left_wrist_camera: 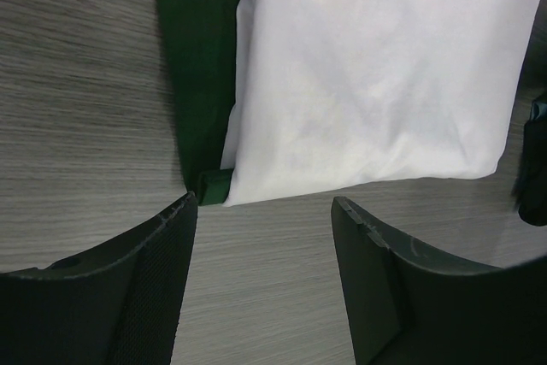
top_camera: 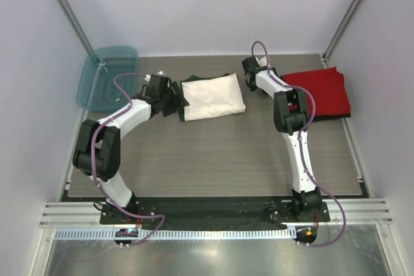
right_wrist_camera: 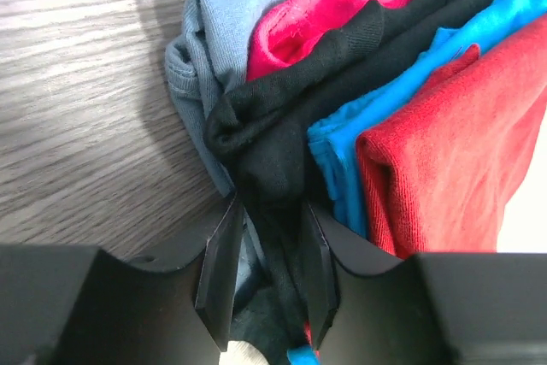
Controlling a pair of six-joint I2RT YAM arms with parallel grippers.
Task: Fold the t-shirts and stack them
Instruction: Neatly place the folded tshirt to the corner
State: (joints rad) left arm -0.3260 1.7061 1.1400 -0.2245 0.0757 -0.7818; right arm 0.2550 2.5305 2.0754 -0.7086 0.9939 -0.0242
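A folded white t-shirt (top_camera: 213,95) (left_wrist_camera: 376,74) lies at the back middle of the table, dark green cloth (left_wrist_camera: 201,57) showing along its left edge. My left gripper (top_camera: 176,98) (left_wrist_camera: 265,203) is open just off that left edge, over bare table and touching nothing. A stack of folded t-shirts (top_camera: 320,92) with a red one on top lies at the back right. In the right wrist view its layers show edge-on: grey-blue, pink, black (right_wrist_camera: 282,126), blue, red (right_wrist_camera: 444,151). My right gripper (right_wrist_camera: 269,237) has its jaws pressed on the black t-shirt at the stack's left edge.
A teal plastic tub (top_camera: 107,75) sits at the back left corner, partly off the table. Grey walls enclose the table on three sides. The right forearm (top_camera: 268,85) lies between the white shirt and the stack.
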